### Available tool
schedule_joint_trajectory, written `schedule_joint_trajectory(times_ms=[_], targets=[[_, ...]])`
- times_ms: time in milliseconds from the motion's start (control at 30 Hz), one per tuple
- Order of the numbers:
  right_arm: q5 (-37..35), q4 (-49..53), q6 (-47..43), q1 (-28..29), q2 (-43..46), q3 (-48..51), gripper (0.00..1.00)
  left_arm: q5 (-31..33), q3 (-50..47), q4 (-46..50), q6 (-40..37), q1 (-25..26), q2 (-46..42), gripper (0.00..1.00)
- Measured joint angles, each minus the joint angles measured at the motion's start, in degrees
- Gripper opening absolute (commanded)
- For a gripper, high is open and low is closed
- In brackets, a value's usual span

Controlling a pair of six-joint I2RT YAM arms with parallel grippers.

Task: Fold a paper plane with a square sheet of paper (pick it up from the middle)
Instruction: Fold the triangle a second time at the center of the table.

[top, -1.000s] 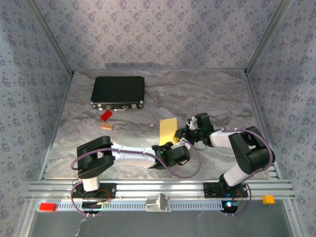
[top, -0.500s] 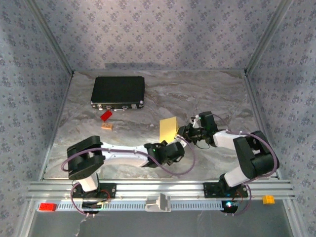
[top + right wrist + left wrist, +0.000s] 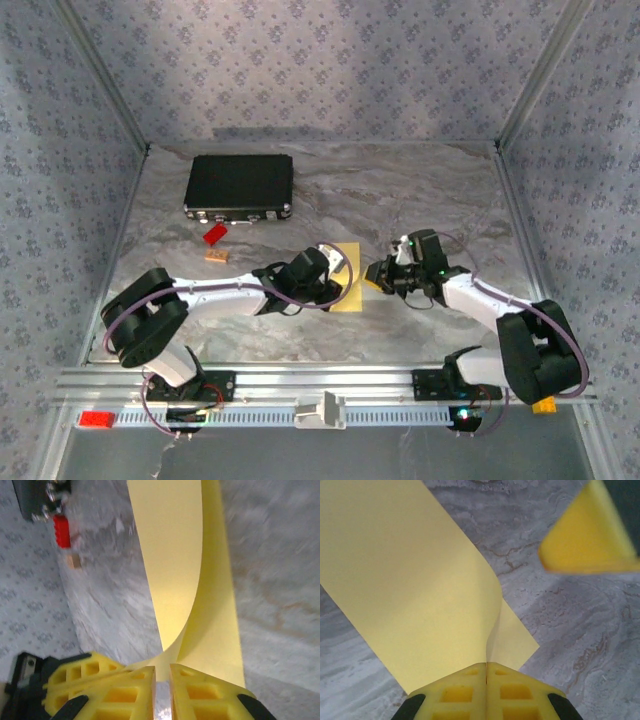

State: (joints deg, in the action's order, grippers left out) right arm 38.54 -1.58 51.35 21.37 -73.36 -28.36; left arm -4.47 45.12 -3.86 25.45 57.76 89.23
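We saw the left gripper (image 3: pixel 486 672) pinched tight on the paper's (image 3: pixel 415 585) edge, the sheet curling up over itself. The right gripper (image 3: pixel 161 677), jaws a narrow slit apart, sat at the paper's 3 o'clock. A black case (image 3: pixel 239 186) lay at 11 o'clock.

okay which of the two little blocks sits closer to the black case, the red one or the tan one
The small red brick. It lies just in front of the black case, near its front edge; the small tan block sits a step further toward the arms.
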Motion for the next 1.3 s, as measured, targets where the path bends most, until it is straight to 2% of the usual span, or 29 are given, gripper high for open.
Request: schedule_joint_trajectory(times_ms=[200,433,633,1133,1300], targets=[[-0.9,-2.4,1.0,6.5,-4.0,0.0,0.11,-2.8,-0.3,-1.6,1.7,-0.5,0.0,0.03],[-1.4,-5.6,2.6,7.6,-7.3,0.0,0.1,-4.8,-0.7,-3.3,3.5,-1.8,0.0,0.15],[-1.6,-6.9,3.1,7.6,-7.6,0.0,0.1,-6.7,-0.7,-5.1,4.6,-2.9,0.9,0.18],[-1.5,-7.7,3.3,6.5,-8.1,0.0,0.1,-9.7,-0.7,-7.2,5.3,-4.4,3.5,0.18],[-1.5,-7.8,3.3,6.5,-8.1,0.0,0.1,-10.4,-0.7,-7.3,5.3,-4.9,3.7,0.09]])
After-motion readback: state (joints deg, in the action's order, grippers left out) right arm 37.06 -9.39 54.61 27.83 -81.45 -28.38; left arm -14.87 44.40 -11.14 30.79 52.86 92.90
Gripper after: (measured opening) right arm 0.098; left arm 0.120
